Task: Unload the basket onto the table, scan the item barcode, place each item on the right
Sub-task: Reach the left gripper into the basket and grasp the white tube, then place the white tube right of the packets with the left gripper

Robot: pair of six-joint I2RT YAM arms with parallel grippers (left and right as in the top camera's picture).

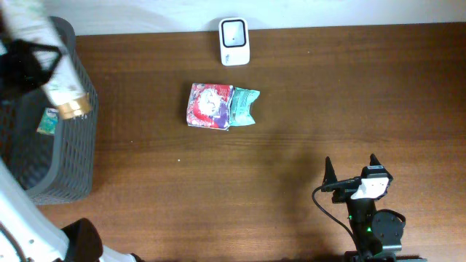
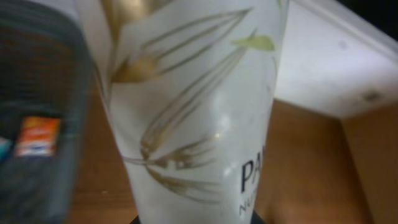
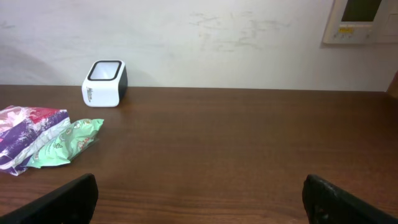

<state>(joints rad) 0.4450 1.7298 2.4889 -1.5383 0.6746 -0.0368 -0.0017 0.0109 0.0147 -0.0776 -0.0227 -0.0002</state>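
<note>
Overhead view: locate the bottle (image 1: 54, 73) at the far left of the table (image 1: 328, 94), held in the air above the grey basket (image 1: 73, 182). The left gripper (image 1: 25, 58) is closed around the bottle's body and carries it. The bottle's long axis runs on a diagonal, with the gold cap end pointing toward the near side and slightly toward the table centre. The left wrist view is filled by the bottle's white printed face; no barcode shows on that face, and you cannot tell from any view which side carries it. The scanner (image 1: 234, 41) stands at the far edge of the table, near its middle, with its dark window facing up. From the bottle, the scanner lies to the robot's right, at about the same depth, and well apart from it. Two snack packets (image 1: 218, 106) lie between the scanner and the near edge, off the direct line of travel. The right gripper (image 1: 351, 166) rests at the near right with its jaws fully spread and nothing between them. It is no farther from the scanner than the left, but it holds no item. Treat the coming move as a sideways carry by the left arm toward the scanner. Expect to roll the bottle about its long axis so the barcode meets the window.
</note>
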